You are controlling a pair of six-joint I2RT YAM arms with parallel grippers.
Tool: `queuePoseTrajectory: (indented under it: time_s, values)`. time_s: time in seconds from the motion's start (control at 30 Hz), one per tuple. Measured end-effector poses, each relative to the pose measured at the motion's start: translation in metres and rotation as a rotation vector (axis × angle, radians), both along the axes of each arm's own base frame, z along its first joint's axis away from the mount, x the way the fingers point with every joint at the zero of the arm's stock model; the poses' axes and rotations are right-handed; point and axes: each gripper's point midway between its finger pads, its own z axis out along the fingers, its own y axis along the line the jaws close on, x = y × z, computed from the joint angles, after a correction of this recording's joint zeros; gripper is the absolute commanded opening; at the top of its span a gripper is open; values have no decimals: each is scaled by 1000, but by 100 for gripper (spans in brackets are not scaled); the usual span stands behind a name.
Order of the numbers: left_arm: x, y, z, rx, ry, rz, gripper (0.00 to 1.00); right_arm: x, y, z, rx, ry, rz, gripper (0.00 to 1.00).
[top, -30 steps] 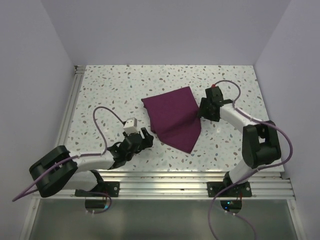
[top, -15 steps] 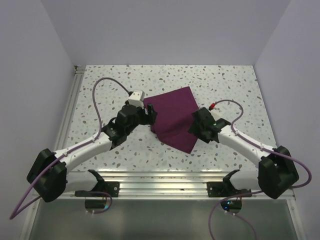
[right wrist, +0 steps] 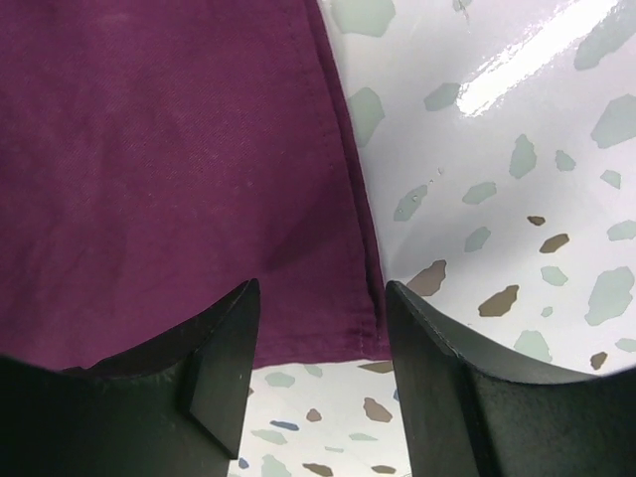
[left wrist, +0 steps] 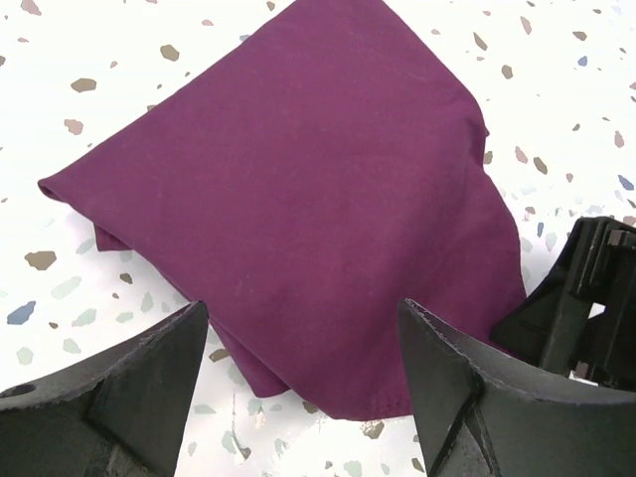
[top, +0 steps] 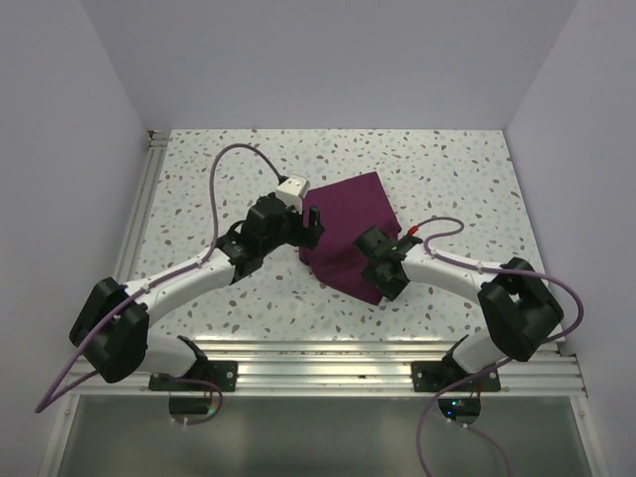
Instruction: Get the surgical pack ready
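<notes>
Both arms have just closed in on the surgical pack (top: 348, 224), the deep purple cloth lying folded just right of the middle of the speckled table (top: 219, 169). A second ago the left arm was tucked low in the overhead frame, clear of the fabric. Now it reaches up, and the left gripper (top: 312, 227) sits at the cloth's left edge. Its jaws stand wide with nothing in them, and its own camera shows the cloth's near edge lying ahead between the two fingers.

The right gripper (top: 374, 263) has swung from the cloth's right side down to its lower right part. Its jaws are moderately apart, straddling the stitched hem near a corner, and they have not pinched it. The cloth itself lies about where it did.

To me this reads as the right arm lining up for a hold on the fabric, to fold or unfold it. No grip has been made yet.

I cannot tell whether anything sits inside the folds.

I see no brand, label or lettering anywhere, neither on the cloth nor on the arms.
</notes>
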Motion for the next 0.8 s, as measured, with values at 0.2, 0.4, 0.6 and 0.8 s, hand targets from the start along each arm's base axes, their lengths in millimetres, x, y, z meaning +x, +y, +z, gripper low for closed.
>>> queuePoseTrajectory:
  time_s: [0.2, 0.4, 0.6, 0.8]
  values:
    - [2, 0, 4, 5, -12, -9, 80, -1, 0, -9, 8, 9, -61, 55]
    - [4, 0, -5, 15, 8, -19, 80, -4, -1, -13, 11, 8, -92, 36]
    - [3, -3, -15, 35, 27, -51, 80, -9, -5, -15, 28, -14, -121, 0]
    - [3, -11, -19, 36, 42, -84, 80, -10, -6, -15, 67, -52, -136, 0]
